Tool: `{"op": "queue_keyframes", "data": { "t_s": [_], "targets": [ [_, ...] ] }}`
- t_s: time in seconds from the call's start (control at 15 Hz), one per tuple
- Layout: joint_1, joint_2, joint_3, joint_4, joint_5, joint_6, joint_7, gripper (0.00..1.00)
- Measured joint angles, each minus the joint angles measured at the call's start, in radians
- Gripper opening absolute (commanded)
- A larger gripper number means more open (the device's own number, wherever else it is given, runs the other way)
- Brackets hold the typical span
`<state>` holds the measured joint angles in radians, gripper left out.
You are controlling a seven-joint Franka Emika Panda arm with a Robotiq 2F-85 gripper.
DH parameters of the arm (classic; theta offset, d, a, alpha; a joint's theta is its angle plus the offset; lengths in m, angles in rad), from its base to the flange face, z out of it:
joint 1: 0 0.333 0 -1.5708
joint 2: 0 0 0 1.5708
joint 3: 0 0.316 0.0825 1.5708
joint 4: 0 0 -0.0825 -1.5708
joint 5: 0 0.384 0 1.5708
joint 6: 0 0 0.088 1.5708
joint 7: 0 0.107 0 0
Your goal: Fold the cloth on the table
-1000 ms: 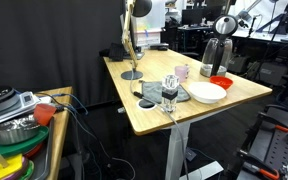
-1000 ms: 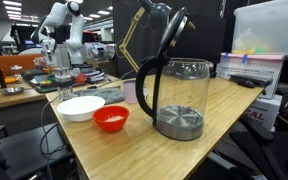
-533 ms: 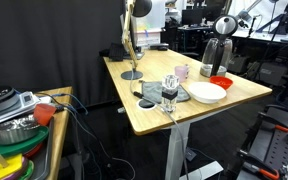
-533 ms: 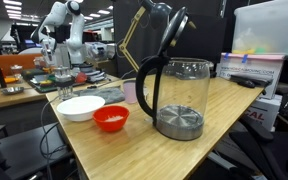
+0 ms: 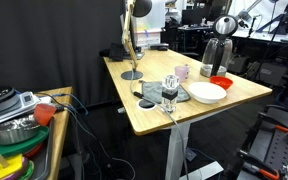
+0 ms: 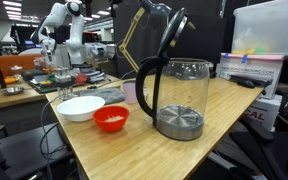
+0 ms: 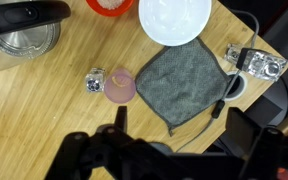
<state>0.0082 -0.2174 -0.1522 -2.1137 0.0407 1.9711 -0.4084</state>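
**Exterior views.** In an exterior view the cloth [image 5: 156, 90] lay flat on the desk [image 5: 144, 122], near the desk edge closest to the camera. A white bowl [image 5: 208, 92] stood at 3 o'clock of the cloth. A pink cup [image 5: 181, 72] stood at 1 o'clock and a small black disc [image 5: 146, 103] at 7 o'clock. A clear object [image 5: 170, 93] overlapped the cloth in this view. The kettle [image 5: 217, 55] stood well apart, toward the far end.

In an exterior view taken from the kettle end, the kettle [image 6: 174, 95] filled the foreground. The cloth [image 6: 110, 96] showed as a grey patch on the desk [image 6: 94, 148], at 2 o'clock of the white bowl [image 6: 81, 106]. The red bowl [image 6: 111, 118] lay nearer the camera. The fingers could not be picked out with certainty in either exterior view.

**Wrist view.** The cloth [image 7: 179, 80] lay spread as a tilted square on the desk [image 7: 44, 110]. The fingers [image 7: 119, 120] stood released and wide apart, raised above the desk, gripping nothing. The cloth's lower corner fell between them, and the rest of it extended toward 12 o'clock. The finger on the picture's right stood clear of the cloth's lower right edge. The white bowl [image 7: 174, 18] sat just beside the cloth's upper corner. The pink cup [image 7: 121, 87] sat just beside the cloth at 9 o'clock, and the clear object [image 7: 256, 62] near it at 2 o'clock.
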Motion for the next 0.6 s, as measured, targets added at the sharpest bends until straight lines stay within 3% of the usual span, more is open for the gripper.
{"op": "queue_keyframes", "data": {
  "t_s": [0.33,0.6],
  "targets": [
    [0.001,0.004,0.007,0.0,0.0,0.005,-0.001,1.0],
    [0.018,0.067,0.055,0.003,-0.001,0.091,-0.003,1.0]
  ]
}}
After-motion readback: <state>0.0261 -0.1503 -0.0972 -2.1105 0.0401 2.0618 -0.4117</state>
